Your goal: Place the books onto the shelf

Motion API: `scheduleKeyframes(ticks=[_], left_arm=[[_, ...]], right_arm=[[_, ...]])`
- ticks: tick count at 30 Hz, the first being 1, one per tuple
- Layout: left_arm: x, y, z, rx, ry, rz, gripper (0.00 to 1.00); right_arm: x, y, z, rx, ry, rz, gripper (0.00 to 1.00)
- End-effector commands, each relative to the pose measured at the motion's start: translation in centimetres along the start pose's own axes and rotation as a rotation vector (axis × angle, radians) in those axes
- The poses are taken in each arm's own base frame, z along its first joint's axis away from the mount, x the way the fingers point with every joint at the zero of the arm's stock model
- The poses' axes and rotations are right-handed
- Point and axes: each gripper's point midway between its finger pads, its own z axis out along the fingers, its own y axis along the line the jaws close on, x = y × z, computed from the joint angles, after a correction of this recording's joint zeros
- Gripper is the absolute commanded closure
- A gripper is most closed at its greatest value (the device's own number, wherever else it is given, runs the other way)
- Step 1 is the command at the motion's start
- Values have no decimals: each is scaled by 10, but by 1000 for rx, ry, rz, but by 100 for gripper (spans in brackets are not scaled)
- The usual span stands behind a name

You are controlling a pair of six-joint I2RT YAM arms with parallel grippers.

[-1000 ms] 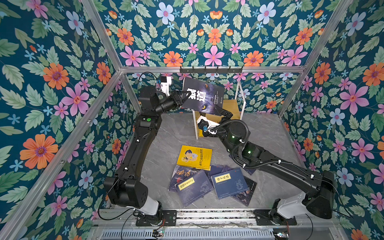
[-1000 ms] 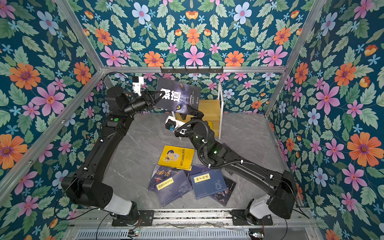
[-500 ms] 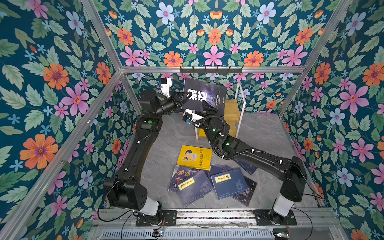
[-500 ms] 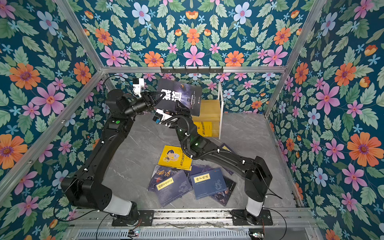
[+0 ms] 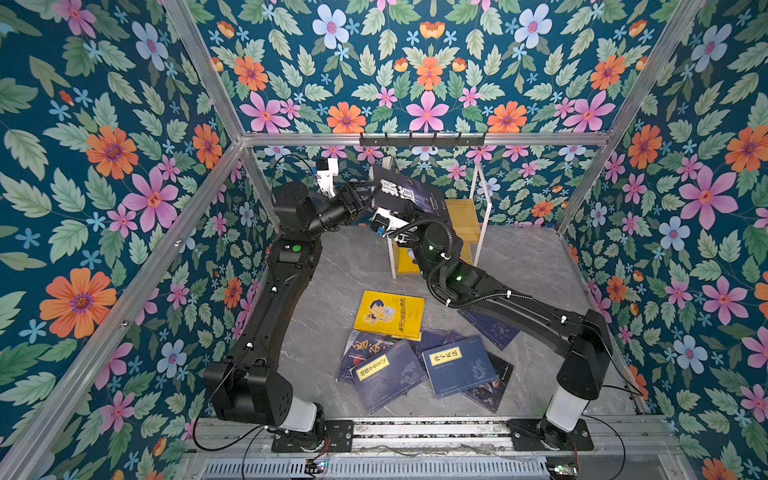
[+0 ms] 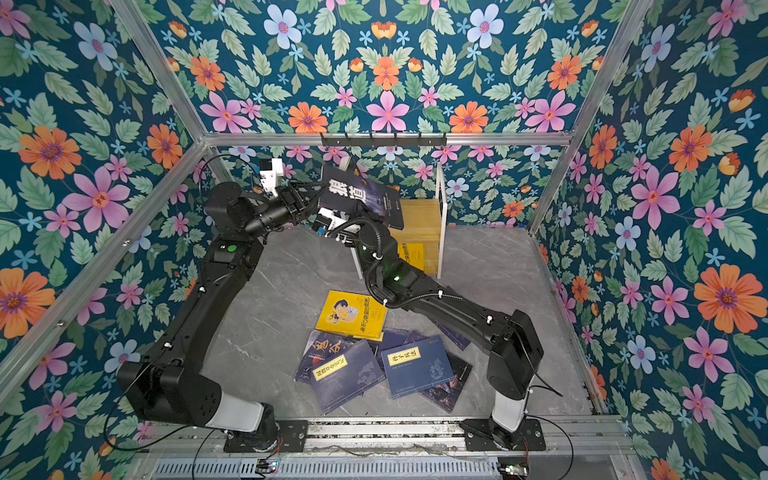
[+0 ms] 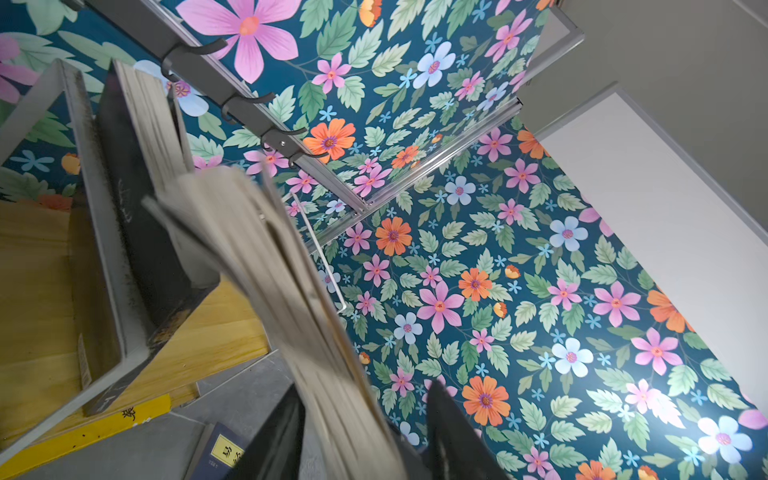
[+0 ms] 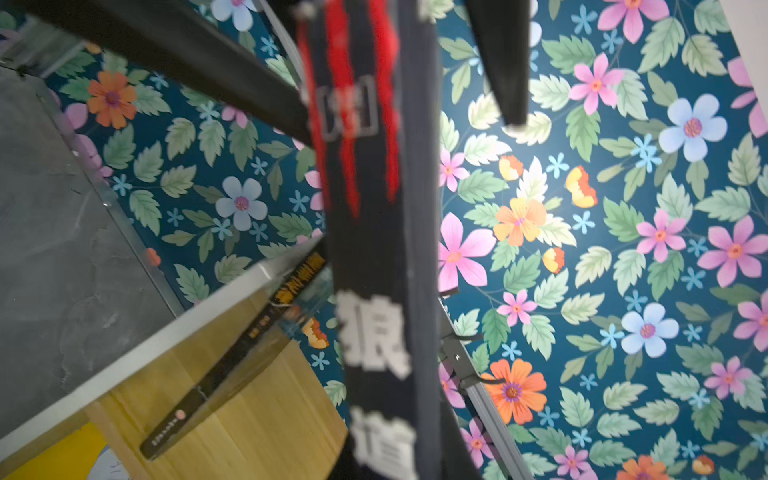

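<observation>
Grey, marble-veined desk (image 5: 345, 266), closed in on three sides by floral wallpaper (image 5: 124, 166) on aluminium framing (image 5: 540, 139). A black hook rail (image 5: 422, 139) runs along the back bar. The shelf (image 5: 465, 216) stands near the back wall: white frame, light wooden boards.

Dark book (image 5: 409, 195): in the air, tilted, over the left end of the shelf's upper board. Its cover with white characters faces up in both top views.

Left fingers (image 7: 457, 436): at the book's left edge, spread wider than the book. The page block runs between them, and wallpaper shows between the pages and one finger.

Right fingers (image 8: 498, 62): reach up from below and flank the spine. The view is blurred, so I cannot tell whether they clamp it.

On the shelf: a black book (image 8: 232, 357) stands on edge on the upper board against the white end frame; a yellow book (image 5: 405, 259) is on the lower tier.

Front middle of the desk: a cartoon-boy book (image 5: 388, 313) and navy books (image 5: 457, 365), overlapping in a loose pile.

Room to move: open desk lies between the pile and the shelf's foot, and from the shelf to the right wall. The right forearm crosses above the pile's right end.
</observation>
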Motion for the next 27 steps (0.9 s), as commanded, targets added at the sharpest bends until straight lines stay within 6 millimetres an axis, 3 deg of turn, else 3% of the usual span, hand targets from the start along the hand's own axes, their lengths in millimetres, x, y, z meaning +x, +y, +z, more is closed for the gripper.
scheduleKeyframes(ticks=[1,7,14,23,27], left_arm=[[-18,-13,-13,34,-45,73,40],[-40,1,-44,-32,-120,110,24],[-44,23,-67,-171,-138,209,10],[-32,69,-89,-366,-105,288,5],[-29,88,-99,-417,-105,288,2]], right_arm=[[2,-31,-5,58,1,131,100],[26,-61,-2,68,23,347,100],[44,-81,10,96,11,634,100],[38,-63,44,86,-63,848,100],[50,-54,59,81,-62,974,100]])
